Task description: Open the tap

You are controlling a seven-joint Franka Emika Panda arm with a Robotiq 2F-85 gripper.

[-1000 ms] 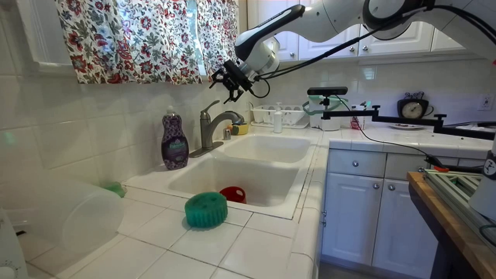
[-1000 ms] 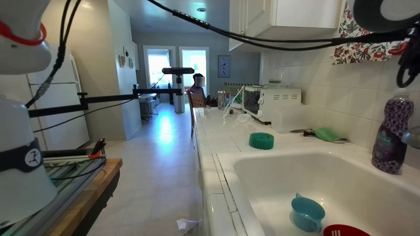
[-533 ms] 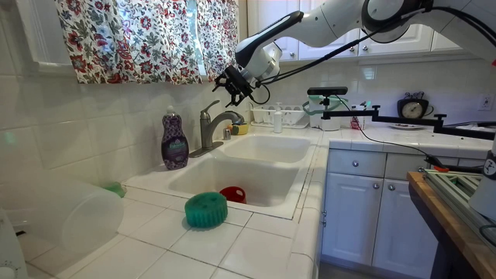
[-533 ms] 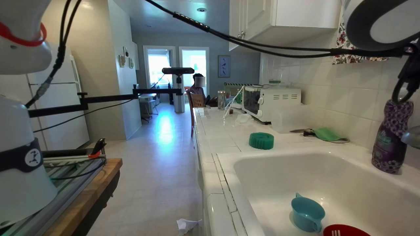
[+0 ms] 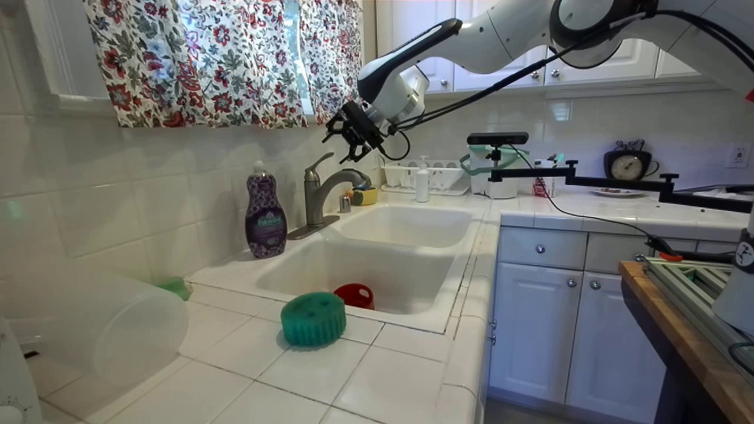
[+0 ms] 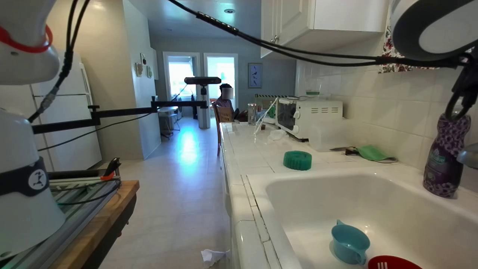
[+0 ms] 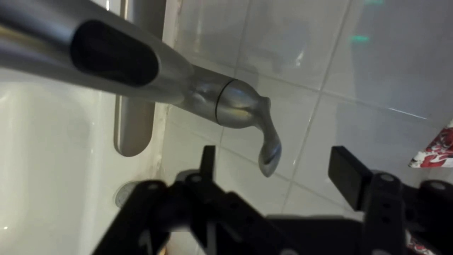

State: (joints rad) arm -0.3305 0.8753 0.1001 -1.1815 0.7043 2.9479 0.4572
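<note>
The tap [image 5: 316, 203] is brushed grey metal with an arched spout and stands behind the sink. Its lever handle [image 5: 320, 162] rises from the top and points up and to the right. In the wrist view the tap [image 7: 166, 69] enters from the upper left, and its lever [image 7: 269, 152] appears between my fingers. My gripper [image 7: 273, 159] is open and empty. In an exterior view my gripper [image 5: 333, 151] hangs close to the lever tip; contact cannot be told. In an exterior view only the spout's end [image 6: 469, 156] shows at the right edge.
A purple soap bottle [image 5: 266, 215] stands beside the tap. The double sink [image 5: 445, 294] holds a red cup [image 5: 356, 295] and a blue cup [image 6: 350, 243]. A green scrubber [image 5: 313, 319] lies on the counter. The tiled wall [image 5: 165, 194] and curtain [image 5: 224, 65] are near my gripper.
My arm and gripper have moved slightly downward since a second ago, mostly in the first half second. The gripper barely moves after that. The tap and lever look unchanged.
</note>
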